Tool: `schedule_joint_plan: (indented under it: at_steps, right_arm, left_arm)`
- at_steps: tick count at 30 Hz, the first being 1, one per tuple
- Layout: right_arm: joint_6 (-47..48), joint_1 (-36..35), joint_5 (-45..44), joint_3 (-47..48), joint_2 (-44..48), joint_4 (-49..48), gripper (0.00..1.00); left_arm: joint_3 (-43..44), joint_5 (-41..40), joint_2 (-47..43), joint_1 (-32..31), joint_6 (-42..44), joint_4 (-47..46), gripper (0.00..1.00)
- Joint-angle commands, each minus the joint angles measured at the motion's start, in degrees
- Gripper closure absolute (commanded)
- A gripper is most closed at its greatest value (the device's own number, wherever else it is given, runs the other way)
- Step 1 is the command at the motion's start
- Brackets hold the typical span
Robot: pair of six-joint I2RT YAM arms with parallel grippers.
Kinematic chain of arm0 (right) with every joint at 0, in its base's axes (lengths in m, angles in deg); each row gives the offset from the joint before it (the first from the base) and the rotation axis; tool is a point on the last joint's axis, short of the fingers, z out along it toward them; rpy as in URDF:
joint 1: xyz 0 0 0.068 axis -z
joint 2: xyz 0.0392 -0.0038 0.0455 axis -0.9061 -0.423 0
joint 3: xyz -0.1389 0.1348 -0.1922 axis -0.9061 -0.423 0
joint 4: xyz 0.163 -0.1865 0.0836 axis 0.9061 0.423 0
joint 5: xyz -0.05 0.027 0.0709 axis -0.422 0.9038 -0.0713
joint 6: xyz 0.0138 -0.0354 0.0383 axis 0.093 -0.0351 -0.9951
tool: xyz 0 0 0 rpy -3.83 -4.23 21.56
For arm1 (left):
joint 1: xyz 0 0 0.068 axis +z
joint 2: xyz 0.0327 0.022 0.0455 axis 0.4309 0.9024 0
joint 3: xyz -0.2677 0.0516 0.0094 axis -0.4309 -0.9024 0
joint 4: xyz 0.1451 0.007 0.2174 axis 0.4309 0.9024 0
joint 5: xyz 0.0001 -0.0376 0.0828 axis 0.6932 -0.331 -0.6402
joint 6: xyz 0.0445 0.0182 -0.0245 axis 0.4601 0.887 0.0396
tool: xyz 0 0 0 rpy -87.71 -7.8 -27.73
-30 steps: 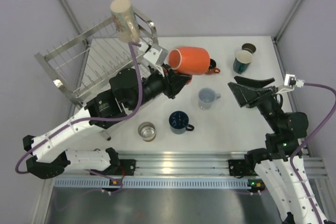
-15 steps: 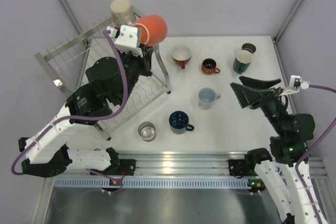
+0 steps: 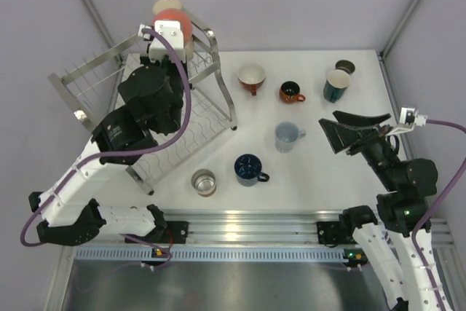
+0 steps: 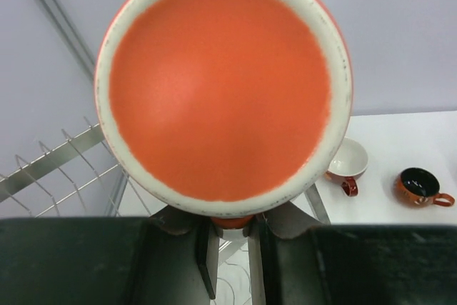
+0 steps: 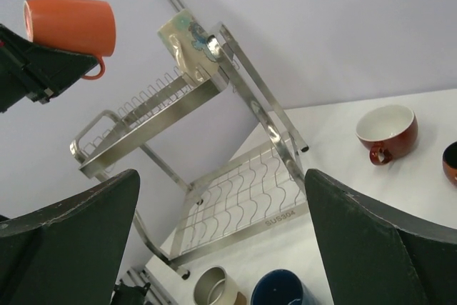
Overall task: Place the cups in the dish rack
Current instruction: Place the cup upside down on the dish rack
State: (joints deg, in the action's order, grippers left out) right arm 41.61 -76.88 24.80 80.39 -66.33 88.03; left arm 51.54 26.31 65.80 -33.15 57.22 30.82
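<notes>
Two cups nearest my arm bases, a silvery cup (image 3: 204,182) and navy mug (image 3: 249,169), my right gripper (image 3: 348,127) spread wide over the table (image 3: 320,180), farther off my left gripper (image 4: 232,228) clamped on the orange mug (image 4: 221,83), above the dish rack (image 3: 87,78) top tier, beside the beige cup (image 5: 187,41).

The left arm has swung away from the middle of the table, left and toward the back. The left gripper (image 4: 230,232) carried the orange mug (image 3: 173,22) with it. A second ago the mug hung over the table, hiding the red cup (image 3: 251,76) and part of the brown cup (image 3: 290,92). Half a second ago it was just right of the rack's (image 3: 95,71) top corner. Now it sits above the rack's upper tier, overlapping the beige cup (image 3: 166,2) in the top view. Both cups on the table are uncovered. The right gripper (image 3: 354,129) has drifted slightly right and nearer its base.
</notes>
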Motion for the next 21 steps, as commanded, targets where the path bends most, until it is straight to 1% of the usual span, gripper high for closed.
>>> schedule_joint_plan:
  at_steps: [1,2,4,5,9,16,21]
  right_arm:
    - [2.63,-0.93,-0.86,3.91,1.57,2.40,0.00]
    - [2.72,-0.93,-1.13,4.08,1.58,2.75,0.01]
    - [3.59,-0.93,-1.48,4.44,2.10,4.24,0.01]
    - [3.95,-0.93,-1.74,4.87,2.28,4.95,0.01]
    - [5.09,-0.93,-2.54,5.32,2.81,6.80,0.01]
    - [7.11,-0.93,-3.50,5.84,2.81,8.82,0.01]
    - [8.34,-0.84,-3.94,6.02,2.90,9.96,0.01]
  left_arm:
    - [6.02,0.51,1.57,3.47,-3.47,1.37,1.00]
    - [6.90,1.57,1.93,6.52,-4.72,2.69,1.00]
    - [9.27,4.12,2.72,9.53,-7.70,5.93,1.00]
    - [9.80,4.74,2.98,12.24,-8.33,7.00,1.00]
    - [11.22,7.20,4.21,17.53,-11.49,10.17,1.00]
    - [12.80,14.93,8.08,26.50,-17.64,16.58,1.00]
    - [14.90,21.87,10.10,33.27,-21.60,21.23,1.00]
